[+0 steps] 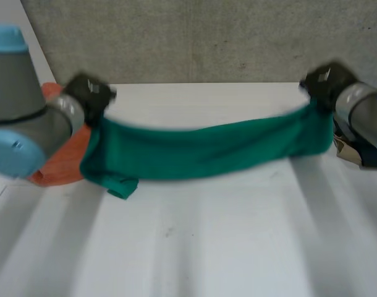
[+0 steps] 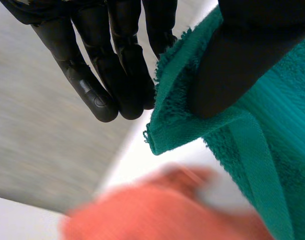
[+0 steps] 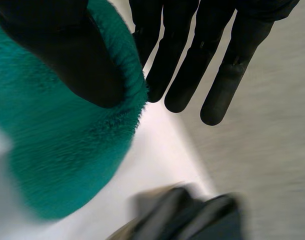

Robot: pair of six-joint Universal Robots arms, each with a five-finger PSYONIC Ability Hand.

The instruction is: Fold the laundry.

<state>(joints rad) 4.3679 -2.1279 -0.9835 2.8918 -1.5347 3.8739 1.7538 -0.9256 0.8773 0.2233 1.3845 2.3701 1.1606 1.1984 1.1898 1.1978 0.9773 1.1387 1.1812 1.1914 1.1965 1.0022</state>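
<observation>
The green towel [image 1: 207,151] is hanging stretched lengthwise above the white surface [image 1: 207,247], sagging slightly in the middle. It's terry cloth with a flat woven band running near 1 edge. The left hand [image 1: 88,96] is pinching 1 end near a corner, thumb against fingers. The right hand [image 1: 323,83] is pinching the top edge of the other end the same way. The left end is drooping lower, and its bunched corner [image 1: 122,185] is dangling toward the surface. Can't tell if it's touching.

Left hand [image 1: 89,94], right hand [image 1: 324,83] raised, wide apart; each thumb pinching towel [image 1: 201,151] against straight fingers.
</observation>
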